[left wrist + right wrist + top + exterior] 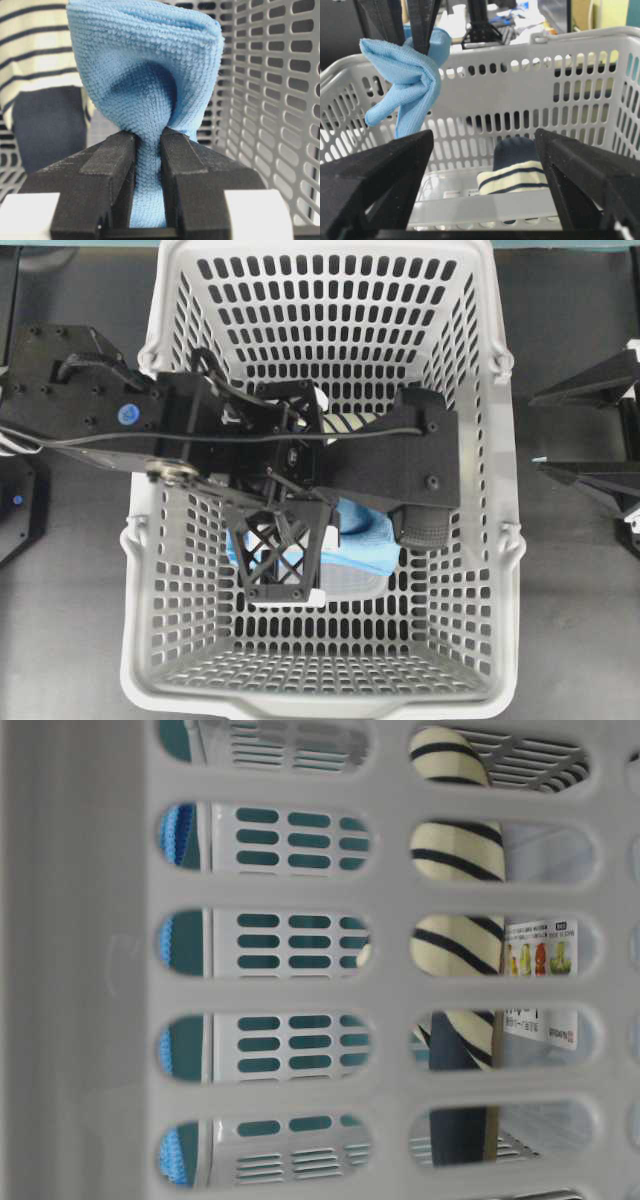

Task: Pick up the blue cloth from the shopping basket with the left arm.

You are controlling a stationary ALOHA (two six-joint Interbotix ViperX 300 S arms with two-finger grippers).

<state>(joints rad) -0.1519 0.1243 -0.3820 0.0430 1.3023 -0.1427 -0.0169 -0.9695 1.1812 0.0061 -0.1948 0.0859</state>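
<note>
My left gripper (148,137) is shut on the blue cloth (145,70), a bunched fold pinched between the two black fingers. From the right wrist view the cloth (405,85) dangles from those fingers (422,30) at about rim height of the shopping basket (570,42), off its floor. In the overhead view the left arm (380,465) reaches across the basket (330,705) and covers most of the cloth (365,540). My right gripper (537,433) is open outside the basket's right wall, with nothing between its fingers (395,165).
A navy-and-cream striped fabric item (515,177) lies on the basket floor by the far wall, also in the table-level view (450,850). Beside it is a clear package with a printed label (540,960). Slotted walls (280,100) surround the left gripper.
</note>
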